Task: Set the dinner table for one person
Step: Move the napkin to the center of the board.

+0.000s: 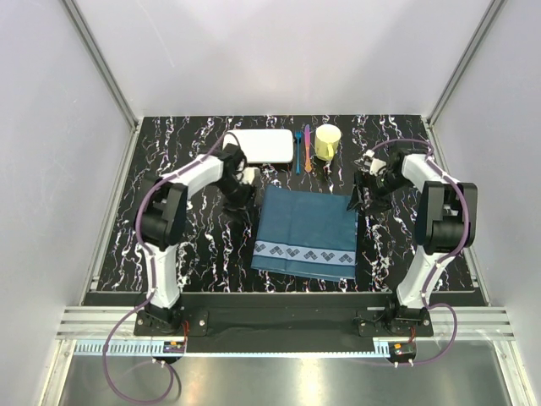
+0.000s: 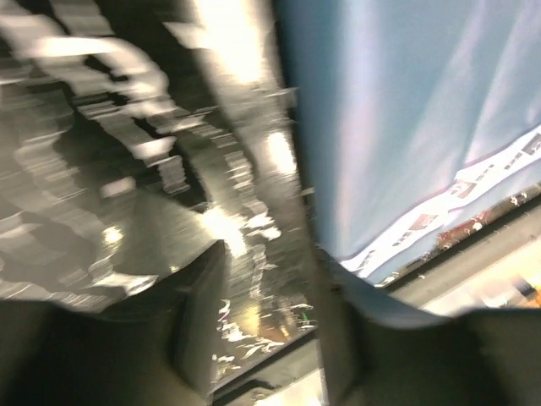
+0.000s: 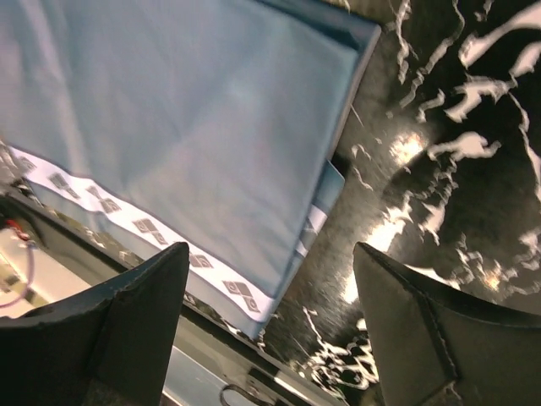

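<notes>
The dinner table (image 1: 194, 254) is black with white veins. A teal-blue placemat (image 1: 306, 230) with a white patterned border lies flat at its middle; it also shows in the left wrist view (image 2: 406, 127) and the right wrist view (image 3: 186, 118). A white rectangular plate (image 1: 264, 146), a blue and an orange utensil (image 1: 302, 149) and a yellow cup (image 1: 327, 142) stand at the back. My left gripper (image 1: 243, 196) is open and empty at the mat's far left corner. My right gripper (image 1: 357, 196) is open and empty over the mat's far right corner (image 3: 270, 279).
White walls and aluminium posts enclose the table on three sides. A metal rail (image 1: 279, 326) runs along the near edge by the arm bases. The left wrist view is motion-blurred.
</notes>
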